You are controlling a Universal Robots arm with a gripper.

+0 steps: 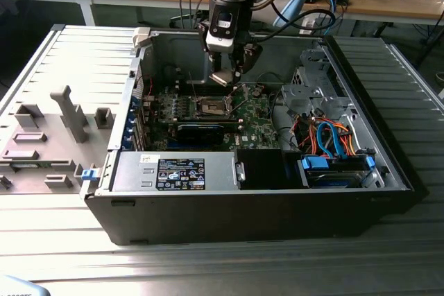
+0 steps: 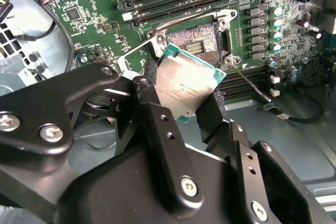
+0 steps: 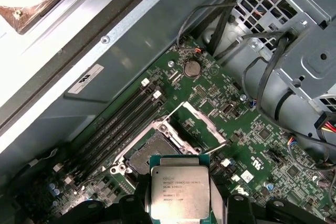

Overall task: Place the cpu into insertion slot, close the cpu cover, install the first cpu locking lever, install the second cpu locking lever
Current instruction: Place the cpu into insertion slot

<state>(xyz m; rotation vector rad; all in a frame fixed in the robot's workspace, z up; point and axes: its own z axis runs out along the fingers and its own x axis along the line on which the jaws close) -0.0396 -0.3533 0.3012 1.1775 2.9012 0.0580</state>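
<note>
While the gripper (image 1: 226, 74) hangs inside the open computer case (image 1: 277, 206), it has free room on all sides in the exterior view. The case's rear wall (image 1: 180, 53) stands at twelve o'clock from it. The grey drive cage (image 1: 309, 91) sits at about four o'clock, well apart. The black card (image 1: 201, 132) lies at six o'clock, beyond the socket (image 1: 213, 107).

The gripper's two black fingers (image 2: 152, 108) are clamped on opposite edges of the cpu (image 2: 184, 85). Its dull metal top faces both wrist cameras, and its green edge shows along the rim. The cpu (image 1: 223, 77) is in the air, tilted, not touching the board. In the exterior view it sits at about one o'clock from the socket, near it but clearly higher.

In the second wrist view the socket (image 2: 195, 40) lies bare just past the chip's far edge. The cpu cover (image 2: 134, 53) stands swung up beside it, and a thin lever (image 2: 252, 82) juts out loose on the other side. In the first wrist view the cpu (image 3: 180, 191) is held between the fingers of the gripper (image 3: 181, 208), with the socket (image 3: 149, 156) just beyond it. There the raised cpu cover (image 3: 202, 124) stands alongside, and the memory slots (image 3: 121, 124) run past the socket's far side.

The chip hides part of the socket's near edge in both wrist views. The fingertips are cut off in the first wrist view. In the exterior view the cover and levers are small but can be made out.
</note>
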